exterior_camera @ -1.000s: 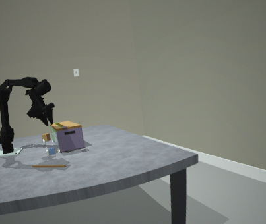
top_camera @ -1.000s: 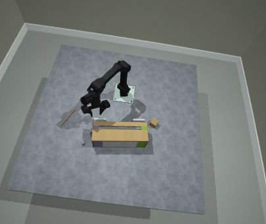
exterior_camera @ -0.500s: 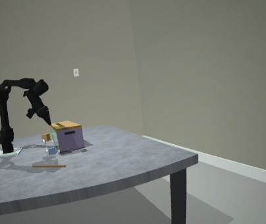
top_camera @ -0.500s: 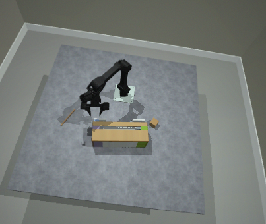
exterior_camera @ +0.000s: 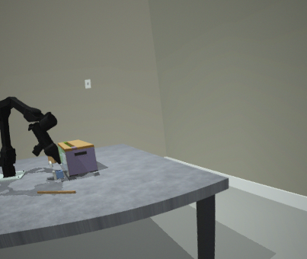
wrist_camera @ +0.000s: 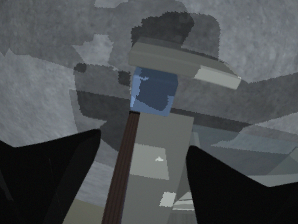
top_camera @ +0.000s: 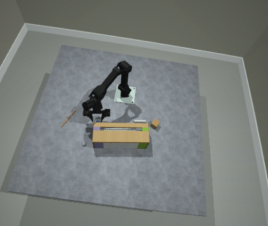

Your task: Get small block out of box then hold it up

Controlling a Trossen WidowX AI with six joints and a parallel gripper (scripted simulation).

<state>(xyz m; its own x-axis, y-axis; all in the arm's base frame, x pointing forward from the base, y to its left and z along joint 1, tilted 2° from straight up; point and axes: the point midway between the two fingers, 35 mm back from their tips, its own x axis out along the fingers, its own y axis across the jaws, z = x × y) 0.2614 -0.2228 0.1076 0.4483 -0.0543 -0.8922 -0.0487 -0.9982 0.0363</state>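
Note:
The small blue block (exterior_camera: 59, 174) (wrist_camera: 154, 92) is outside the box, low at its clear front near the purple end, against a pale raised strip (wrist_camera: 175, 59). The box (top_camera: 121, 136) (exterior_camera: 81, 164) stands upright, with a tan top, a purple end and a green end. My gripper (top_camera: 97, 121) (exterior_camera: 60, 163) (wrist_camera: 144, 144) is open and points down close to the box's front at the purple end. In the wrist view the block lies beyond the gap between the two black fingers, with nothing between them. The fingers partly hide the block from above.
A thin wooden stick (top_camera: 68, 118) (exterior_camera: 56, 192) lies on the table beyond the purple end. A wooden cube (top_camera: 155, 123) (exterior_camera: 51, 160) is near the green end, beside another pale strip (top_camera: 139, 121). A tiny grey piece (top_camera: 84, 144) lies near the purple end.

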